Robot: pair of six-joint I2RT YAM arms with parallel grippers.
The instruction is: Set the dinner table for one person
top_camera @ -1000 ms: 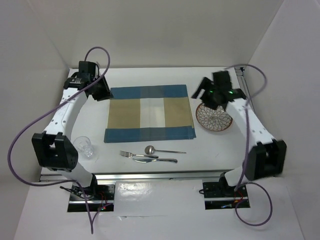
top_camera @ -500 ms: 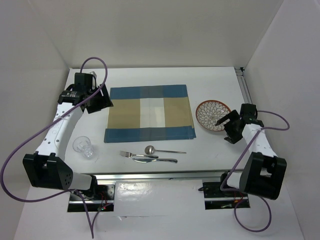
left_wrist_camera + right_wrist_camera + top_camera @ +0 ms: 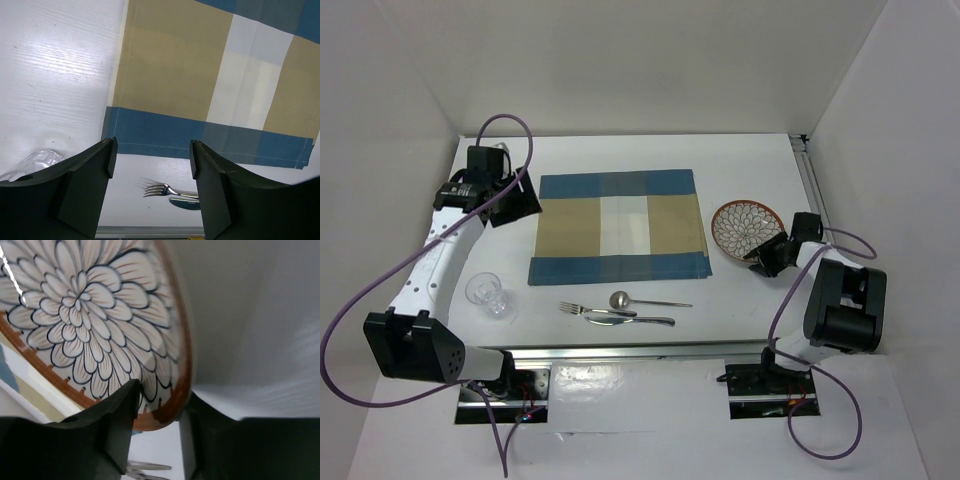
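The white worktop [image 3: 620,160] fills the middle of the top view. At its lower left stands a glass [image 3: 486,294]. Above it the left hand [image 3: 520,200] hovers wide open at the left edge of the placemat [image 3: 618,225]. Below the mat lie a fork [image 3: 575,309], spoon [image 3: 620,299] and knife [image 3: 630,320]. At right, the right hand [image 3: 767,260] is narrowed onto the patterned plate [image 3: 745,228] — closing on its lower-right rim.

On table [image 3: 620,160]: plate [image 3: 745,228] R of placemat [image 3: 618,226]
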